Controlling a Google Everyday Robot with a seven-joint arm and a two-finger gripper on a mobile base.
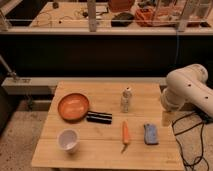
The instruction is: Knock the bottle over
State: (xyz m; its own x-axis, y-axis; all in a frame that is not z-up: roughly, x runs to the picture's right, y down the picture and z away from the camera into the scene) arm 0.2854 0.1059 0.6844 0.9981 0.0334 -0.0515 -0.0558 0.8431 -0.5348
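Observation:
A small clear bottle (126, 100) with a light cap stands upright near the middle of the wooden table (100, 150). My white arm (187, 90) comes in from the right. The gripper (167, 118) hangs below it at the table's right edge, pointing down, well to the right of the bottle and apart from it.
An orange bowl (73, 106) sits at the left. A black flat object (99, 117) lies beside it. A white cup (68, 140) stands at the front left. An orange carrot (125, 134) and a blue sponge (151, 133) lie in front of the bottle. Cables (192, 150) hang at the right.

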